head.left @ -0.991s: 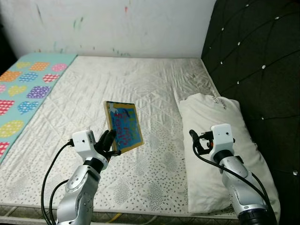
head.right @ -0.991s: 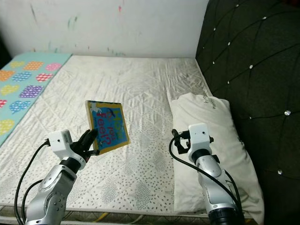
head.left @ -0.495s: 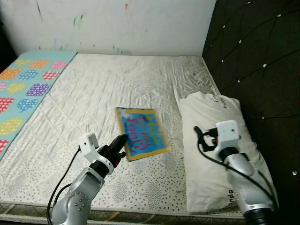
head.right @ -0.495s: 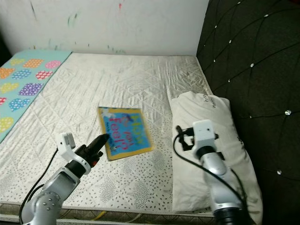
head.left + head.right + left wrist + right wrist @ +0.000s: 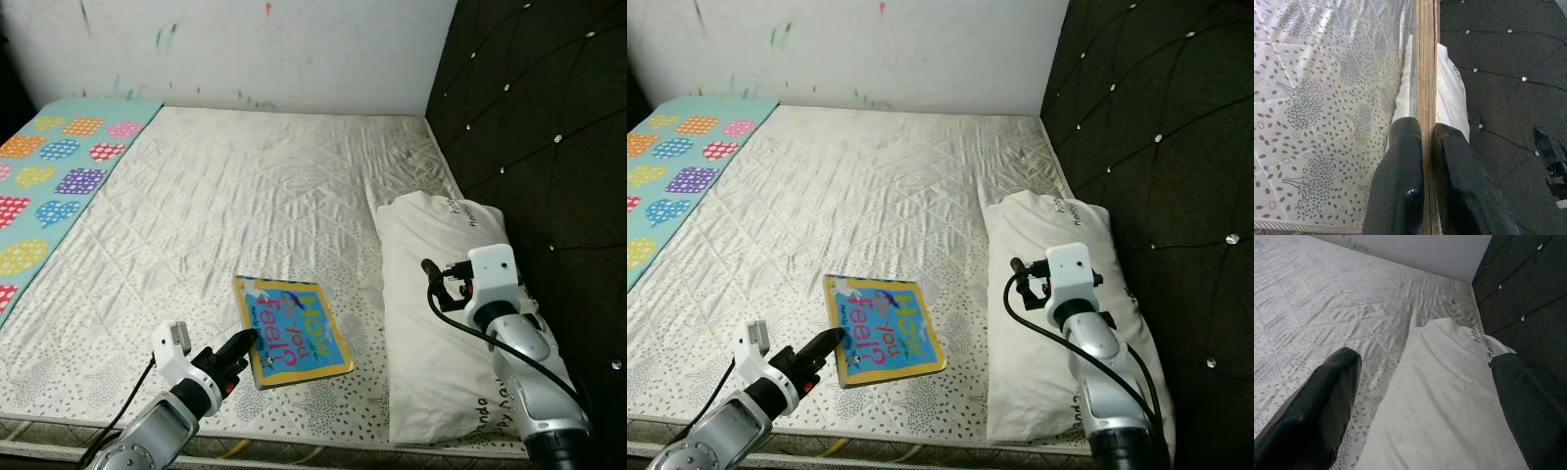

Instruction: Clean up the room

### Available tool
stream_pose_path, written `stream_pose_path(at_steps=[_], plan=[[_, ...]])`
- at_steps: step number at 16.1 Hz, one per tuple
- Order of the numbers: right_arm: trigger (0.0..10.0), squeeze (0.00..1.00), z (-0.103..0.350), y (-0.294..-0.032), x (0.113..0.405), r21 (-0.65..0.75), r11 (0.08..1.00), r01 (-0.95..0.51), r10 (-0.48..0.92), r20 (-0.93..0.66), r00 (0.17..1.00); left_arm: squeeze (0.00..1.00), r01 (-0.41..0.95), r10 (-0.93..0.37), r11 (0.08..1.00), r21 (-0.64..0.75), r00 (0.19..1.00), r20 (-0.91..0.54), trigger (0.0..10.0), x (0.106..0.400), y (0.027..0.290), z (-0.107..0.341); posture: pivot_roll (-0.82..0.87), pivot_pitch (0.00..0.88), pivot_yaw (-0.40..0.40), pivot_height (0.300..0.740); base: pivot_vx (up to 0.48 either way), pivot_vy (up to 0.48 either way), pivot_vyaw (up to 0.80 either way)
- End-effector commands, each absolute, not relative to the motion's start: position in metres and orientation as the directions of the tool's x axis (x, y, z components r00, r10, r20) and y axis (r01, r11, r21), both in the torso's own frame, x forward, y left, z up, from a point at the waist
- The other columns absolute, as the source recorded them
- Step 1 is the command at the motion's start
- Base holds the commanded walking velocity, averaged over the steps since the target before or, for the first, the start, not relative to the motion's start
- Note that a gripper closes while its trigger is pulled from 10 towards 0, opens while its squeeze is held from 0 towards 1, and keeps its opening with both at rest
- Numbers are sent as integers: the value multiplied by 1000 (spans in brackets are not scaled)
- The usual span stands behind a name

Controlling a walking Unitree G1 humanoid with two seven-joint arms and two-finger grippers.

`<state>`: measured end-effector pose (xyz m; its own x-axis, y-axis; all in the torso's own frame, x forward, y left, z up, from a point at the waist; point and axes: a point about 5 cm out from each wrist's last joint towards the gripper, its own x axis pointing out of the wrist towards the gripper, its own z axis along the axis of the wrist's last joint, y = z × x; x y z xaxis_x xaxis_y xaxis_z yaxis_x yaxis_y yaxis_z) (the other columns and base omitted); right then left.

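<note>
From the left eye view, the robot is looking down at a bed with a white quilted mattress (image 5: 245,196), and a colourful children's book (image 5: 292,330) is being held in the air above it near the front edge, a bit left of the middle. The left gripper (image 5: 238,351) is reaching in from the near left and pinching the book's left edge about midway along, fingers clamped on the cover. Over on the right, a white pillow (image 5: 436,294) is lying along the dark tufted headboard (image 5: 539,127), and the right gripper (image 5: 432,282) is hovering just over the pillow's left side, not touching the book at all. A teal playmat with coloured hearts (image 5: 49,186) is lying along the far left side of the bed, and a white wall with paint smudges (image 5: 245,49) is running along the far end. The right eye view is showing the same layout, with the book in the air between the left gripper and the pillow, well apart from the pillow. In the left wrist view, the two black fingers (image 5: 1400,181) are squeezing the book edge-on, so its layered board edge (image 5: 1426,73) is running straight out between them, with mattress on one side and headboard on the other. In the right wrist view, the right gripper's fingers (image 5: 1312,406) are standing wide apart with nothing between them, and the pillow is lying just beyond them.
</note>
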<state>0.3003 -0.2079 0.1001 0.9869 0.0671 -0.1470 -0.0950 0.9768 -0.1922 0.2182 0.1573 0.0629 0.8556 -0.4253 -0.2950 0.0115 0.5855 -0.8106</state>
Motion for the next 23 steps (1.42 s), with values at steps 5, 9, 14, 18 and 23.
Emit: stream_pose_path(at_steps=[5, 9, 14, 18, 23], plan=[[10000, 0, 101, -206, 289, -168, 977, -128, 101, -160, 982, 0, 35, -461, 570, -821, 840, -284, 10000, 220, 156, 72, -153, 54, -48, 740, 0, 0, 0], [10000, 0, 98, -206, 281, -167, 976, -141, 110, -180, 977, 0, 9, -455, 593, -805, 829, -326, 10000, 216, 159, 66, -158, 71, -44, 715, 0, 0, 0], [10000, 0, 98, -205, 278, -158, 975, -154, 124, -187, 975, 0, -3, -445, 606, -796, 827, -342, 10000, 217, 163, 64, -163, 77, -38, 715, 0, 0, 0], [10000, 0, 98, -203, 279, -154, 974, -167, 137, -188, 973, 0, 2, -440, 616, -788, 830, -342, 10000, 221, 165, 65, -162, 77, -40, 677, 0, 0, 0], [10000, 0, 98, -201, 280, -147, 974, -175, 147, -184, 972, 0, -6, -418, 633, -774, 839, -349, 10000, 224, 169, 64, -161, 71, -40, 668, 0, 0, 0]])
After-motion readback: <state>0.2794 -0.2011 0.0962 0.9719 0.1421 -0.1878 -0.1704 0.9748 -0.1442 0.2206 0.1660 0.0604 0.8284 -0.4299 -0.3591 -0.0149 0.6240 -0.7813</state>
